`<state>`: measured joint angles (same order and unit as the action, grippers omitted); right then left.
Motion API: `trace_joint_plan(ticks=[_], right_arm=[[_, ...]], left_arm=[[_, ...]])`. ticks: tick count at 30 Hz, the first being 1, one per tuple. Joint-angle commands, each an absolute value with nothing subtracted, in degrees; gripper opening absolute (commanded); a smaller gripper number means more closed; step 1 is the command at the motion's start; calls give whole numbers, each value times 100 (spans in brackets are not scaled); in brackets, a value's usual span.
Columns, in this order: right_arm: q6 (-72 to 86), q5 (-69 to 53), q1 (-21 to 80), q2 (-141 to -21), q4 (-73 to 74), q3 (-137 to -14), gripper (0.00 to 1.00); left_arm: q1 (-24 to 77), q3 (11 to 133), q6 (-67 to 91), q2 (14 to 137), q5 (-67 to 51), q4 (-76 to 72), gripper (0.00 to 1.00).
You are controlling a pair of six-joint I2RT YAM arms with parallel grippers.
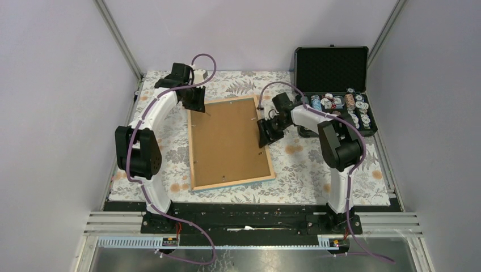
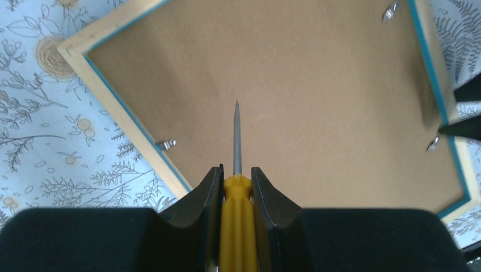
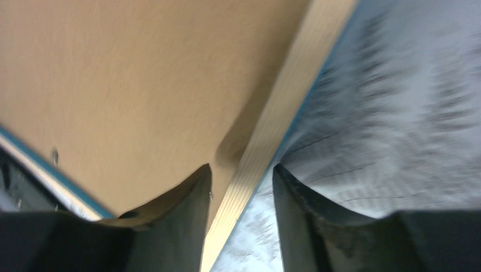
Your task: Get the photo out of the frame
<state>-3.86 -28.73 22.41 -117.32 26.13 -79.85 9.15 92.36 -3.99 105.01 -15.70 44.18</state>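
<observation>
The frame [image 1: 232,182] lies face down on the floral cloth, its brown back panel [image 1: 227,141] up; the photo is hidden beneath it. My left gripper [image 1: 195,105] hovers over the frame's far left corner, shut on a yellow-handled screwdriver [image 2: 237,215]. The grey blade points across the back panel [image 2: 295,85]. Small metal clips [image 2: 166,144] sit along the inner rim. My right gripper [image 1: 265,136] is at the frame's right edge. In the right wrist view the right gripper [image 3: 241,170] is open, with the pale wood rim [image 3: 283,107] running between its fingers.
An open black case [image 1: 332,68] with round chips [image 1: 340,105] stands at the back right, just behind the right arm. The floral cloth [image 1: 317,170] covers the table. Grey walls close in the left, right and back sides.
</observation>
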Motion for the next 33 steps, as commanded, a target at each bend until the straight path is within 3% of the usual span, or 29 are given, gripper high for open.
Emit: trace_joint_plan(ticks=[1, 7, 13, 20, 25, 33], right_arm=[[-1041, -3615, 2472, -11512, 3708, -7557, 59], [-1722, -3961, 2287, -11192, 3630, -7924, 68], [-1431, -3139, 1978, -12245, 3343, -10031, 69], [-1415, -2074, 1978, -13478, 3025, -11952, 78], [-906, -1759, 1978, -14138, 2978, -12736, 77], [-242, -1872, 1979, -14337, 2896, -12411, 65]], left_arm=[[887, 9606, -404, 10501, -1665, 4350, 0], [912, 9679, -383, 10634, -1787, 4317, 0], [1007, 9768, -272, 10800, -1775, 3997, 0], [1028, 9701, -207, 10784, -1755, 3906, 0], [1028, 9410, -164, 10602, -1705, 3770, 0], [1028, 9266, -157, 10496, -1657, 3750, 0]])
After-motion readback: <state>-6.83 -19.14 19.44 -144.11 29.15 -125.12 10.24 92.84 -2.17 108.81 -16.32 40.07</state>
